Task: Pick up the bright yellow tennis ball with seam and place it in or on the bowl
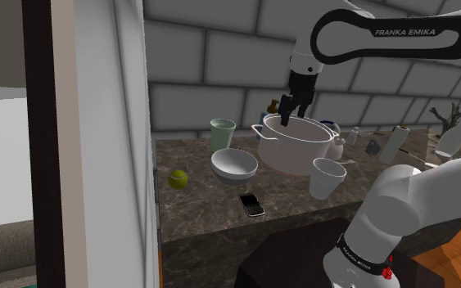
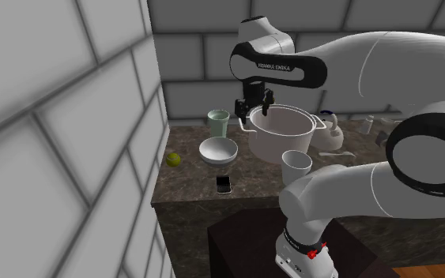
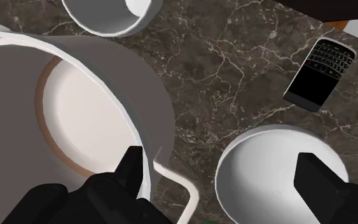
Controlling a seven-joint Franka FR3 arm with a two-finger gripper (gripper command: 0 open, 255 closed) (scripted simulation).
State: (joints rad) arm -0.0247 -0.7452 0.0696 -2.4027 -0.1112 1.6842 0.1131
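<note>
Gripper (image 1: 293, 114) over stockpot (image 1: 296, 147) rim, jaws spread.
Tennis ball (image 1: 178, 178) sits apart from bowl (image 1: 234, 164), near the countertop (image 1: 212, 214) edge by the wall.

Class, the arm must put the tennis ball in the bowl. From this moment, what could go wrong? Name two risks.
1. The open gripper hangs close over the rim of the pot; swinging sideways without rising first may catch and drag it.
2. The tennis ball lies near the edge of the counter, beside the bowl; a clumsy touch could roll it off.
</note>
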